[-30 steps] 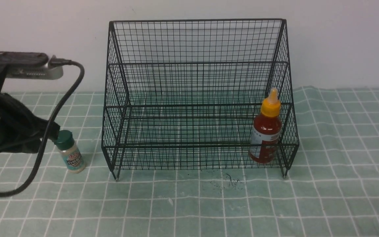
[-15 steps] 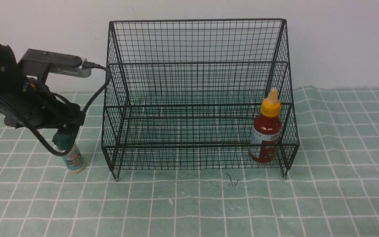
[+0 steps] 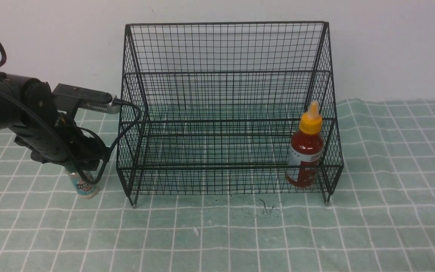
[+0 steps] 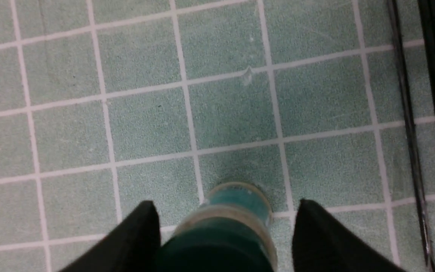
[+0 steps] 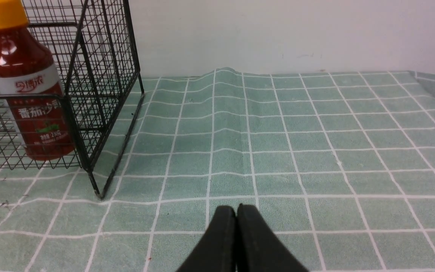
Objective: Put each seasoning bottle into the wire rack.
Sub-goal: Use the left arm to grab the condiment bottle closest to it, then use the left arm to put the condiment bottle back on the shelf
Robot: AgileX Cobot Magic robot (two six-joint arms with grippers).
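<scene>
The small clear shaker (image 3: 84, 186) with a teal label stands on the cloth just left of the black wire rack (image 3: 221, 71). My left gripper (image 3: 79, 166) has come down over its dark green cap. In the left wrist view the shaker (image 4: 236, 200) sits between the gripper's (image 4: 225, 204) open fingers, and a gap shows beside the cap. The red sauce bottle (image 3: 306, 151) with a yellow nozzle stands upright in the rack's lowest tier at the right end; the right wrist view shows the same bottle (image 5: 28, 94). My right gripper (image 5: 236, 207) is shut, empty, low over the cloth to the right of the rack (image 5: 100, 56).
A green checked cloth (image 3: 217, 234) covers the table, with a white wall behind. The left arm's cable (image 3: 127, 113) hangs close to the rack's left side. Dark specks (image 3: 266, 207) lie on the cloth before the rack. A fold (image 5: 221, 75) lifts the cloth near the wall.
My left arm has swung right and down onto the shaker, and its jaws have come open around the cap. The right gripper, the rack and the red bottle have not moved.
</scene>
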